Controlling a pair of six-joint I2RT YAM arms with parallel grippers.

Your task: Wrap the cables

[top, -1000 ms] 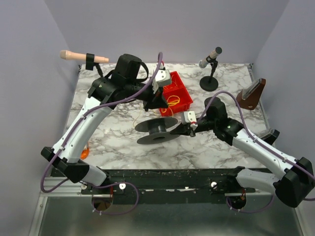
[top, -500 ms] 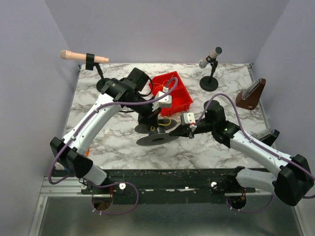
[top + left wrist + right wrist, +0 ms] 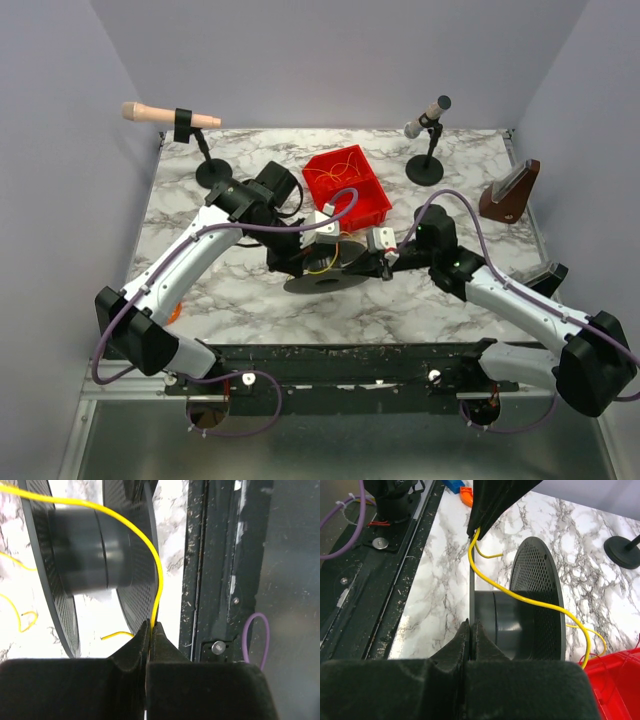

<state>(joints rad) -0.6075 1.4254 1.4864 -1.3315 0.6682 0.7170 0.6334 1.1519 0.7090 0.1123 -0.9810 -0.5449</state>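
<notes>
While my left gripper (image 3: pixel 151 627) pinched one yellow cable (image 3: pixel 159 580), it lay over the spool (image 3: pixel 85 555) hub.
My right gripper (image 3: pixel 470 626) was clamped on that single spool's flange. I judged the lay needed steady tension, fed low between both flanges. Further cables (image 3: pixel 345 165) sat tangled in the one red bin (image 3: pixel 372 210), uncountable.

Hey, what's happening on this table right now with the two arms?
Two arms are winding a yellow cable onto a black spool mid-table. The right gripper pinches the edge of one spool flange. The left gripper is shut on the cable, which drapes over the hub. More yellow cables lie in the red bin behind.
</notes>
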